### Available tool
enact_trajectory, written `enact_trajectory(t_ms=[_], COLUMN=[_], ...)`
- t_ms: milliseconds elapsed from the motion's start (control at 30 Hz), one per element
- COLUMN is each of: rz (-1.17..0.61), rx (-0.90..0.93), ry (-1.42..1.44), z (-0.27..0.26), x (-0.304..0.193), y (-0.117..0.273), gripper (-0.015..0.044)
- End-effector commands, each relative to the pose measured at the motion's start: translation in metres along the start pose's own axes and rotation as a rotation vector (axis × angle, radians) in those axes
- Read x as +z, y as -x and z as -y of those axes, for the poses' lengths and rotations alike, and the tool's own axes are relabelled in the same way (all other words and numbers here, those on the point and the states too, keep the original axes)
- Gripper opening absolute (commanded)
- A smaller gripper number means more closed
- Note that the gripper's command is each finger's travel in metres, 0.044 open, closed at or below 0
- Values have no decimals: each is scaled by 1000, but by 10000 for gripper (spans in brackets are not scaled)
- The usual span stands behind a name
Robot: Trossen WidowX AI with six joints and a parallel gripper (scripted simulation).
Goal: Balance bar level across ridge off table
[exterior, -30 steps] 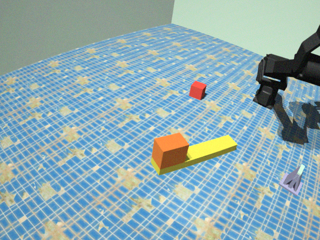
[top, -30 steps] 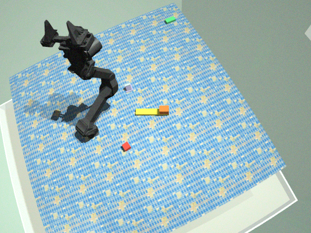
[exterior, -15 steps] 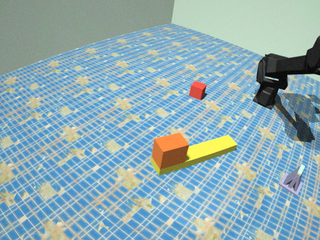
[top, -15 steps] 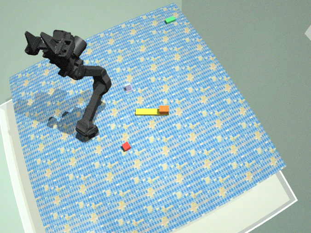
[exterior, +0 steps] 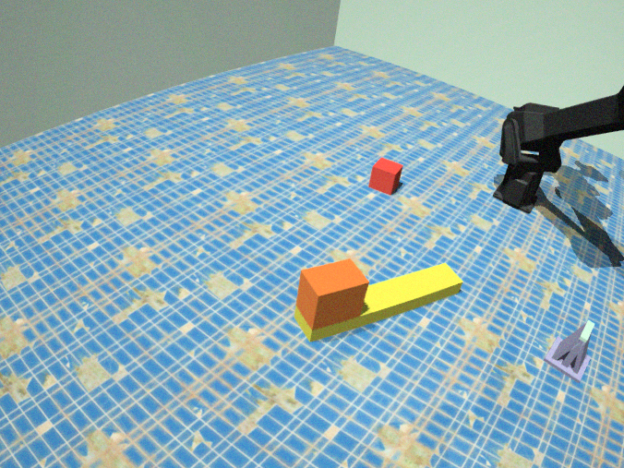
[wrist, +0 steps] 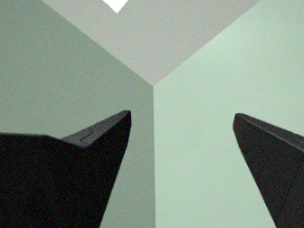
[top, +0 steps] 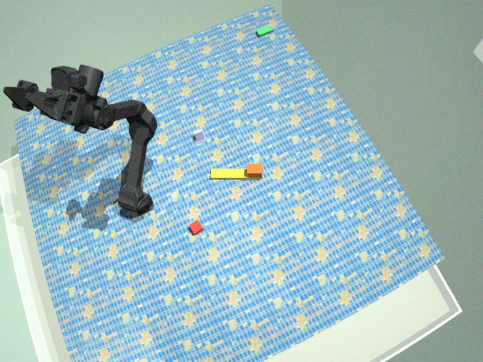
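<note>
The yellow bar lies flat on the patterned table, off the ridge. An orange block sits on one end of it. The ridge is a small lavender wedge with a pale narrow top, standing apart from the bar with nothing on it. My gripper is open and empty, raised at the far left in the top view, away from the bar and ridge. In the wrist view only walls and ceiling show between the fingers. The gripper is outside the exterior view.
A red cube lies on the table on the arm's base side of the bar. A green block lies near the far corner in the top view. The arm's base stands left of the bar there.
</note>
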State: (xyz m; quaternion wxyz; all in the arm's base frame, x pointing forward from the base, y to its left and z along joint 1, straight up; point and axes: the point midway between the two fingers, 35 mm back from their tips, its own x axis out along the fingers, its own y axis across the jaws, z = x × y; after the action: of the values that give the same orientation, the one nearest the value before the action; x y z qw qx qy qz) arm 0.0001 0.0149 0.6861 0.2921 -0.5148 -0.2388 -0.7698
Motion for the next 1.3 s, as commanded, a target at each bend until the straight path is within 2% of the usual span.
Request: enact_trajectory(t_ms=[0, 633, 1267], rz=[-82, -359, -472], rx=[33, 284, 592], ry=[27, 127, 148], z=[-3, -48, -123], x=[-29, -136, -196], y=[-9, -18, 4], gripper=[315, 315, 315])
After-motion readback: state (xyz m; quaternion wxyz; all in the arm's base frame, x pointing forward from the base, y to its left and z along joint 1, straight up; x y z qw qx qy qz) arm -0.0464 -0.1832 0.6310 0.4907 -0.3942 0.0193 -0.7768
